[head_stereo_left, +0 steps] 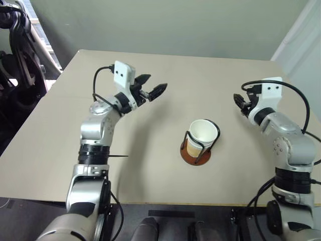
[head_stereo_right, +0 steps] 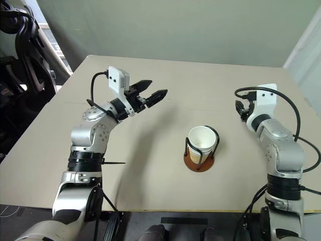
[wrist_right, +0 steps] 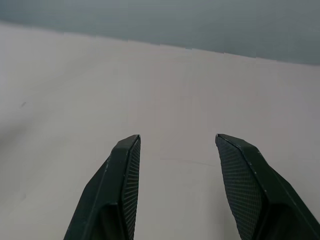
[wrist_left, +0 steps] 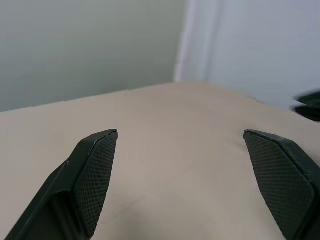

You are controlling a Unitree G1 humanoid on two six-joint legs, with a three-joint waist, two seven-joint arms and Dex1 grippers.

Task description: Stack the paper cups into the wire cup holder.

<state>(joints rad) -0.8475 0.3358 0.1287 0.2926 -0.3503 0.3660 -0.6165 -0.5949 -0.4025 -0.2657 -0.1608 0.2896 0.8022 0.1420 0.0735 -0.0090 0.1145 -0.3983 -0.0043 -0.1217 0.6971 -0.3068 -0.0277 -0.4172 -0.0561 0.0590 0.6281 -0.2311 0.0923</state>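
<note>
The paper cups (head_stereo_left: 202, 134) are seen nested in the wire cup holder (head_stereo_left: 196, 151), which stands on the table (head_stereo_left: 60, 150) nearer the near edge than the far edge and toward the right side. The white inside of the top cup faces up, and tan-orange wall shows between the black wire arches above the reddish-brown base. The left tool (head_stereo_left: 152, 86) is held above the table toward the left edge, its fingers spread wide apart with nothing between them. The right tool (head_stereo_left: 239, 102) is held close to the right edge, well apart from the holder; in the right wrist view its fingers (wrist_right: 120, 175) are parted, and bare table is seen between them.
</note>
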